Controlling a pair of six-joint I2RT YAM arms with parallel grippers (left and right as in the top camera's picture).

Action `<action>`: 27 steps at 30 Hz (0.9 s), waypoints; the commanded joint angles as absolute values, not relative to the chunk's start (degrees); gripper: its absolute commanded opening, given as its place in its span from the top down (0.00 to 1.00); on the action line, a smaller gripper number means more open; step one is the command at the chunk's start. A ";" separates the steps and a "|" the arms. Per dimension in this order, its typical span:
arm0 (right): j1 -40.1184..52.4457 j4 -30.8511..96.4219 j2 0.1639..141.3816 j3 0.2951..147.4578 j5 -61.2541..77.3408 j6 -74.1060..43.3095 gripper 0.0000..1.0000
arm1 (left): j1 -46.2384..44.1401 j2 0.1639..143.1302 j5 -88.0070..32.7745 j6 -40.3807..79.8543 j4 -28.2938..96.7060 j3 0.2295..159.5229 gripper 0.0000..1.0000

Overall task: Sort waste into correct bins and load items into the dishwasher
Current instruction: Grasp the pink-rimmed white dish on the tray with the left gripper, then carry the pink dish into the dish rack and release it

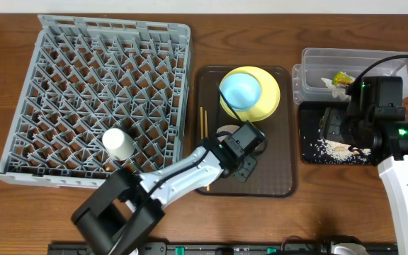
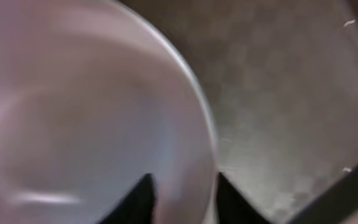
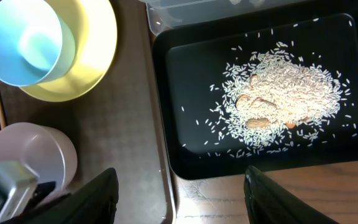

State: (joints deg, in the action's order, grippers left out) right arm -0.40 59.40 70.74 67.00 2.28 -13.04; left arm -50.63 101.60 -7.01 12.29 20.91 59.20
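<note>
Chopsticks (image 1: 203, 122) — long axis along brown tray (image 1: 280, 159), by its left edge

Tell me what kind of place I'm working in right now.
Probably a staged dish-clearing station rather than a real kitchen: a bare wooden table holds a grey dish rack, a brown serving tray, and a black tray of rice scraps.

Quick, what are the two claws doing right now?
Left claw: closing, straddling the rim of the pinkish-white bowl.
Right claw: open, empty, over the black tray.
</note>
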 commanded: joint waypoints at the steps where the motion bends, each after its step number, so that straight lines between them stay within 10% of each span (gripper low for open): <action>1: -1.28 59.64 70.39 67.44 1.52 -13.69 0.37 | -50.59 101.54 -5.87 12.03 20.80 60.25 0.81; 3: -1.28 59.64 70.39 67.44 1.52 -13.69 0.37 | -50.59 100.88 -5.87 12.03 20.80 60.27 0.94; 16: -1.28 60.05 70.39 67.44 1.52 -13.67 0.37 | -46.17 80.23 -5.91 12.01 21.80 62.00 0.94; 27: -1.28 60.07 70.39 67.46 1.52 -13.67 0.37 | -17.54 72.53 -27.64 10.13 22.59 62.00 0.94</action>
State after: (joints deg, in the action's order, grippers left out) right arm -0.40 60.03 70.74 67.00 2.07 -13.04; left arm -24.29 71.53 -15.68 11.44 22.20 61.21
